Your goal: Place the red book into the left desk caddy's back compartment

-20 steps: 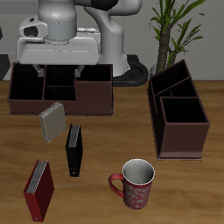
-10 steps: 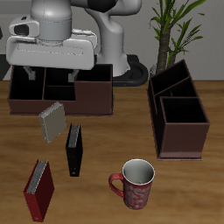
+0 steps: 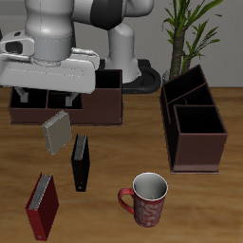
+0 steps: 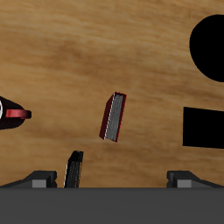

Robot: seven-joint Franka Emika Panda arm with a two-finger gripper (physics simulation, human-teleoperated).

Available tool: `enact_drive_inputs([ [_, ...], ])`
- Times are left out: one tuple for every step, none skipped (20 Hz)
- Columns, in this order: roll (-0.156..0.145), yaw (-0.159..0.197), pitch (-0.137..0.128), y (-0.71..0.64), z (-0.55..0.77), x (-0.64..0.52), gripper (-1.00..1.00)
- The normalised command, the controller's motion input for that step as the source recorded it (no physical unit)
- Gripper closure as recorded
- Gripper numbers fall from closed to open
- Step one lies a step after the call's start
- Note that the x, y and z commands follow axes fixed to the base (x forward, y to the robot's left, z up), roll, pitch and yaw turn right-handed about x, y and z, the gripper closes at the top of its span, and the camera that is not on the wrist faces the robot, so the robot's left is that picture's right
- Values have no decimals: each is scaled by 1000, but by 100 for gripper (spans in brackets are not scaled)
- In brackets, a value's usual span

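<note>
Seen in the exterior view, with twelve o'clock toward the table's back, the gripper hangs with its jaws spread wide and nothing between them; the wrist view shows the same, both fingertips far apart over bare wood. It hovers above the front wall of the wide brown caddy. Just toward six o'clock lies the grey book, tilted, and at five o'clock the black book stands on edge. The red book is farther out at six o'clock, near the table's front edge, untouched and apart from the black book. The mug sits at three o'clock from the red book. The left desk caddy is at twelve o'clock from the red book, well apart, its back compartment at its far end
</note>
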Motion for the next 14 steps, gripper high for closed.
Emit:
enact_drive_inputs([
  [-41,-22,-19,-91,-162,228,-100],
  [-19,-59,-13,-74,-197,230,-100],
  [9,5,23,-159,-295,383,-100],
  [-55,-69,-34,-61,-147,139,-100],
  [26,-50,19,-53,-283,240,-100],
  [-65,14,-13,-154,-260,258,-100],
  [10,-46,9,-90,-290,263,-100],
  [-33,-43,-30,-148,-256,189,-100],
  [-20,-58,-52,-65,-178,74,-100],
  [33,5,-11,-91,-470,212,-100],
  [19,-21,19,-245,-389,256,-100],
  [-9,-22,-14,-81,-367,91,-100],
  [62,-40,-11,-213,-314,202,-100],
  [-16,-78,-59,-173,-273,48,-100],
])
